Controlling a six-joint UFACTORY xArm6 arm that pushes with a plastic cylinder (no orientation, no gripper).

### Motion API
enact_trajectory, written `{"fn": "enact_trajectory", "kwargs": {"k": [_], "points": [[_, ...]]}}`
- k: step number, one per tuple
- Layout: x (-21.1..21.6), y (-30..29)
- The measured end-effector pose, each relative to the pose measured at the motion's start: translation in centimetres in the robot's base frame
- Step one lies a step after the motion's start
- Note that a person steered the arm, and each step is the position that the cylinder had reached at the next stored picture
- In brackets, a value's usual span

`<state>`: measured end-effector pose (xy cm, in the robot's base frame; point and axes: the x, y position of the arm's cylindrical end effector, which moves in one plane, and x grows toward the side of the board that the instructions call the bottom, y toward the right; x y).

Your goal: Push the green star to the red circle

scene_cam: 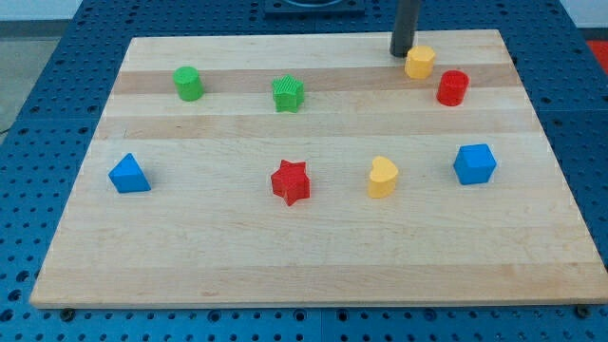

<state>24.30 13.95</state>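
Nearest the view's bottom, the wooden board (313, 275) lay bare along its front edge. Next row up, from the view's left: a blue triangle block (128, 175), a red star (291, 182) about mid-board, a yellow heart (382, 177) just right of it, and a blue cube-like block (474, 163) further right, all apart from one another. Farther back, a green cylinder (189, 84) sat at the view's upper left, and the green star (288, 94) stood right of it, near the board's middle line, well apart from the red circle (452, 87), which was over at the view's upper right. A yellow block (420, 62), shape hard to make out, sat just up-left of the red circle, close but not clearly touching. At the far edge, my tip (402, 53) came down just left of the yellow block, about touching it, well to the right of the green star. No pincer on this arm, only the dark rod, so nothing to call apart or together. Blue pegboard table (38, 142) surrounded the board.
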Motion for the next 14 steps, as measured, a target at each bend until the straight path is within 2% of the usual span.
{"fn": "enact_trajectory", "kwargs": {"k": [2,3,5,6,8,9,10,11,12,14], "points": [[1.6,3.2],[0.8,2.3],[0.5,-10.2],[1.9,-15.2],[4.6,-23.3],[6.6,-25.2],[8.8,-22.7],[9.0,-17.4],[8.9,-16.6],[5.1,-16.4]]}}
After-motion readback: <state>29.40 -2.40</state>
